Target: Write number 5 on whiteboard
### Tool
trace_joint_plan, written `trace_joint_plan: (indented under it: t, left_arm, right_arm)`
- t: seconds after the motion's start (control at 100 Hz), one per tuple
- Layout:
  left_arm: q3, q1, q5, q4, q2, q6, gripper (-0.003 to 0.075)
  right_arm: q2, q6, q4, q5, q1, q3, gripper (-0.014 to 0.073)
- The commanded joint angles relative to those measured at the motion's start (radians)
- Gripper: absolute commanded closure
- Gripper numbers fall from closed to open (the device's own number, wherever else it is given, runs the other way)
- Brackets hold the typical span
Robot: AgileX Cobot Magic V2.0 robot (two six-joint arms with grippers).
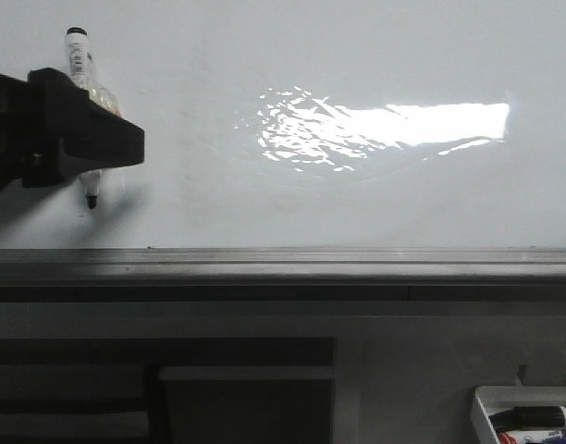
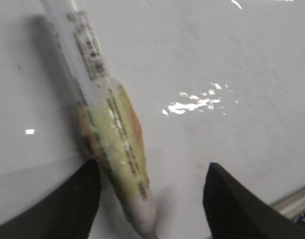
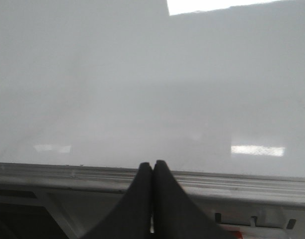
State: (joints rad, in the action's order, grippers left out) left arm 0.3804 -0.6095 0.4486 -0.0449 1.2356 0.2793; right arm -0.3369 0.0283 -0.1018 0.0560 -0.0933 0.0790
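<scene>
The left gripper point(image 1: 87, 148) is open over one marker point(image 1: 81, 69) at about nine o'clock on the whiteboard point(image 1: 357, 203), tip pointing down toward six o'clock and lying at or just off the glossy surface. In the left wrist view the fingers point(image 2: 75, 206) look spread, with the marker point(image 2: 112, 139) lying on the board beyond them, so it is not yet pinched. No stroke of the number 5 shows on the board yet.

To write well, I judge the tip should be pressed lightly and squarely, then drawn for the short top bar, the vertical, and the curved tail, with even pressure so the marker does not twist.

The right gripper point(image 3: 152, 199) has its fingers pressed together, holding nothing, by the board's grey frame point(image 3: 68, 174).

Counted: one whiteboard, one marker on the board, two grippers, one glare patch point(image 1: 394, 125), one tray point(image 1: 491, 407) at five o'clock with at least two markers in it.
</scene>
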Motion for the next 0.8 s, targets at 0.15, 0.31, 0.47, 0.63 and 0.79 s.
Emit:
trace_joint_plan:
  t: [0.15, 0.31, 0.47, 0.63, 0.79]
  left_arm:
    - [0.026, 0.056, 0.010, -0.022, 0.004, 0.005, 0.0738]
    - [0.026, 0.056, 0.008, 0.061, 0.002, 0.005, 0.0741]
    - [0.026, 0.051, 0.013, 0.320, -0.006, 0.005, 0.0741]
    - [0.026, 0.031, 0.064, 0.586, -0.024, 0.005, 0.0741]
    - [0.026, 0.029, 0.196, 0.810, -0.045, 0.005, 0.0741]
  right_arm:
    - [-0.015, -0.006, -0.083, -0.081, -0.003, 0.039, 0.0655]
    - [-0.029, -0.006, -0.083, 0.030, -0.036, 0.097, 0.0655]
    - [-0.070, -0.115, -0.081, 0.133, -0.156, 0.183, 0.0655]
    - [-0.153, -0.217, -0.081, 0.170, -0.310, 0.265, 0.0655]
    - [-0.253, -0.219, -0.119, 0.170, -0.476, 0.360, 0.0655]
